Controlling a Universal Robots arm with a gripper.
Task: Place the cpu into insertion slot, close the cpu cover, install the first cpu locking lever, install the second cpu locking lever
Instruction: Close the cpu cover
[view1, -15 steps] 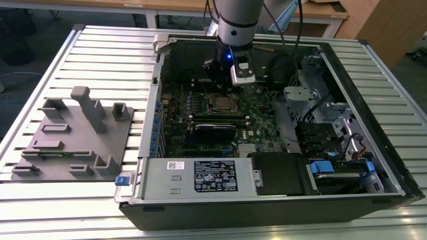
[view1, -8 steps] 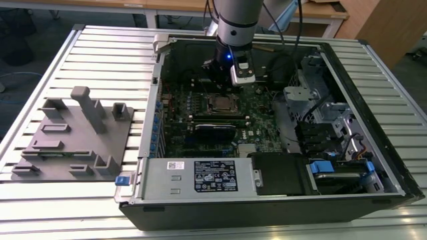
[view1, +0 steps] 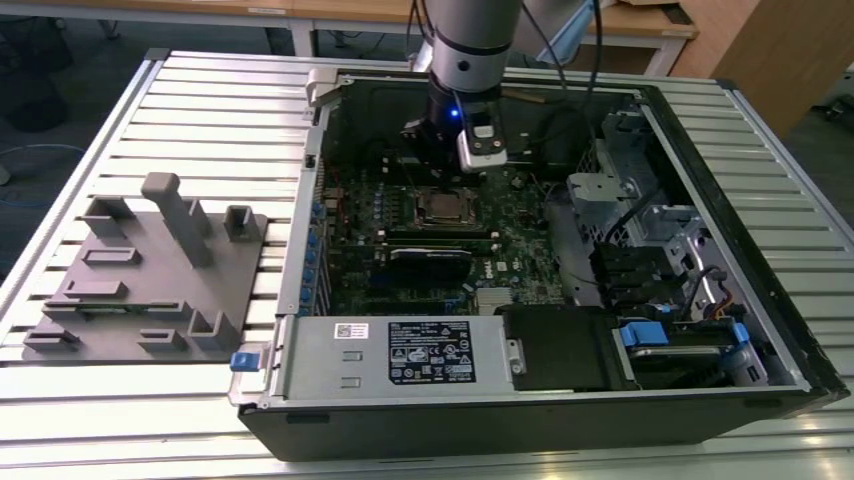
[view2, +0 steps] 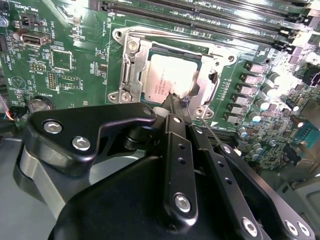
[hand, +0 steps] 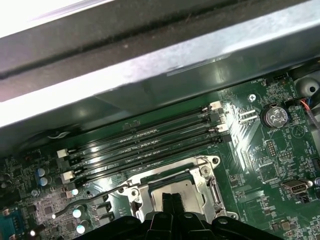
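Second wrist view: jaws pressed together, holding nothing, tips at the edge of the cpu (view2: 172, 75), a pale silvery-beige square lying flat in the insertion slot (view2: 120, 95), framed by the cpu cover (view2: 141, 65). Exterior view: memory slots (view1: 430, 234) at its six o'clock.

Green mobo (view2: 95, 75), silvery-beige cpu (view2: 172, 75), blk mem slots (hand: 145, 142), silver ribbed table (view1: 214, 110).

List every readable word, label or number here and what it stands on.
None reads cleanly.
The black label on the power supply: print too small.
The white sticker beside it: too small.
The cpu top: faint marking, unreadable.
The green motherboard: white lettering, blurred.
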